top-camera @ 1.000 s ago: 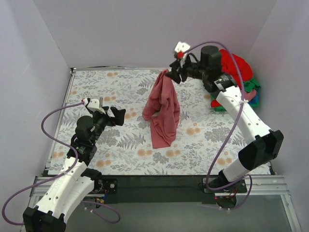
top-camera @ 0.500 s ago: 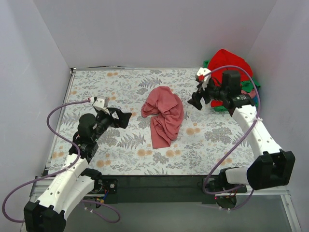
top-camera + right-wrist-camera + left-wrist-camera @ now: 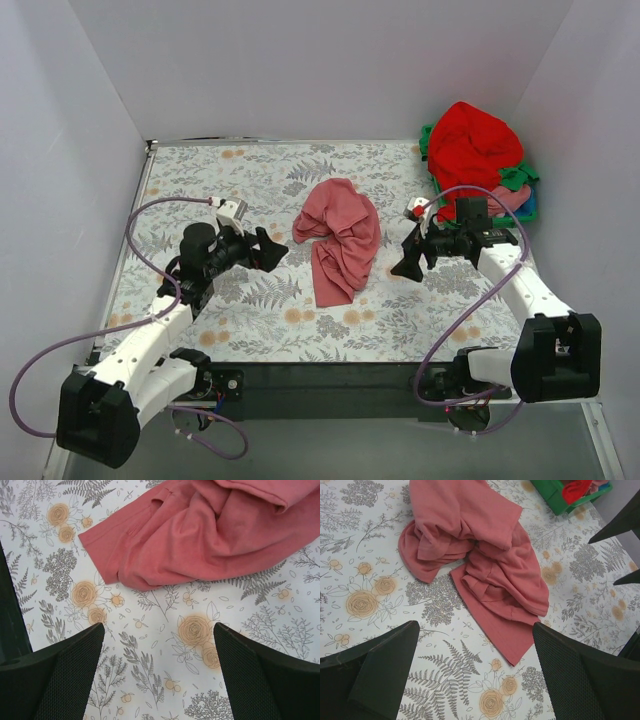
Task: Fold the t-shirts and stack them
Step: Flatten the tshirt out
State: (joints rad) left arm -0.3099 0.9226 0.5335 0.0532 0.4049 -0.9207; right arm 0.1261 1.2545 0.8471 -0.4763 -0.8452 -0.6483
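**Rose shirt lies crumpled mid-desk, both jaws released**

The dusty rose-pink t-shirt (image 3: 338,240) lies in a crumpled heap at the middle of the flower-patterned desk (image 3: 220,175). Its lower part stretches flatter toward the near edge. Nothing grips it. The left jaws, at the end of the left arm (image 3: 160,320), stand wide apart and empty near the shirt's left edge, pointing toward it without touching. The right jaws, on the right arm (image 3: 520,285), likewise gape empty, low over bare desk near the shirt's right side. In the far right corner a bright red t-shirt (image 3: 472,148) tops a pile, with green cloth (image 3: 515,178) and pink cloth (image 3: 505,200) beneath it, in a green basket (image 3: 546,494).
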